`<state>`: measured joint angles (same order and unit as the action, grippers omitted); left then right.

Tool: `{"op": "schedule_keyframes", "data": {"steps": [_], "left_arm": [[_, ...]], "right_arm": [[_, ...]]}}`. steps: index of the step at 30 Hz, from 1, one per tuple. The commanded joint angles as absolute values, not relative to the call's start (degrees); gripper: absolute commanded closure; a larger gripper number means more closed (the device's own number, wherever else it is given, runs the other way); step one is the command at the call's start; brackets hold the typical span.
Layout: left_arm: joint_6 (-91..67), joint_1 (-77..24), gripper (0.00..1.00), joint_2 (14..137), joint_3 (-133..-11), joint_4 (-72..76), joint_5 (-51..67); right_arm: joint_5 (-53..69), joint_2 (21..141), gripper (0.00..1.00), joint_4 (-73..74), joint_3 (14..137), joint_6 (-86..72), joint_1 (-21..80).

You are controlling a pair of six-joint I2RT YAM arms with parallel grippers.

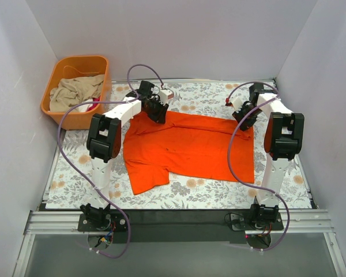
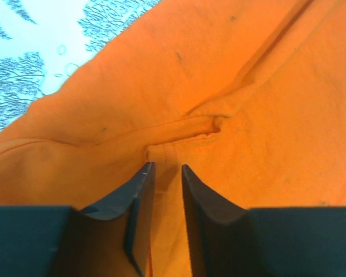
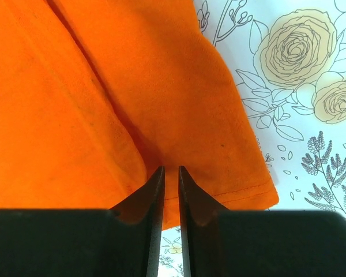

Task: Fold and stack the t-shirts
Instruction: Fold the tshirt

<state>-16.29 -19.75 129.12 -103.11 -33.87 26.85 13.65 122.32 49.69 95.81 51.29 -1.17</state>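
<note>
A bright orange-red t-shirt [image 1: 190, 150] lies spread across the floral tablecloth [image 1: 219, 193], one sleeve pointing toward the near left. My left gripper [image 1: 157, 109] sits at the shirt's far left edge. In the left wrist view its jaws [image 2: 166, 167] stand narrow, with a raised fold of the t-shirt [image 2: 219, 69] below them. My right gripper [image 1: 246, 118] is at the far right corner. In the right wrist view its jaws [image 3: 170, 169] are nearly together on the hemmed edge of the t-shirt [image 3: 104, 86].
An orange plastic tub [image 1: 83, 59] stands off the table's far left corner, holding crumpled beige cloth [image 1: 75, 92] with a bit of red beside it. Grey walls close in the back and both sides. Both arm bases stand on the black rail at the near edge.
</note>
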Motion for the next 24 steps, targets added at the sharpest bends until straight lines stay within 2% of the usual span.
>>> {"op": "schedule_keyframes", "data": {"steps": [1, 3, 6, 12, 24], "left_arm": [[-14.94, -20.48, 0.76, 128.15, -103.89, -36.21, 29.53], [-15.12, -20.48, 0.75, 127.88, -103.01, -36.56, 29.71], [-15.47, -20.57, 0.66, 127.97, -102.66, -36.47, 28.83], [-16.00, -20.66, 0.59, 128.06, -102.83, -34.89, 27.07], [-15.91, -20.66, 0.60, 130.34, -107.23, -34.98, 25.75]], "right_arm": [[13.45, 121.11, 0.80, 51.24, 96.42, 51.59, -1.58], [13.27, 121.29, 0.80, 51.33, 96.59, 51.59, -1.58], [13.27, 121.46, 0.80, 51.50, 96.86, 51.68, -1.58], [13.97, 121.55, 0.78, 52.03, 97.03, 51.68, -1.67], [13.71, 121.91, 0.79, 52.65, 97.21, 52.29, -1.67]]}}
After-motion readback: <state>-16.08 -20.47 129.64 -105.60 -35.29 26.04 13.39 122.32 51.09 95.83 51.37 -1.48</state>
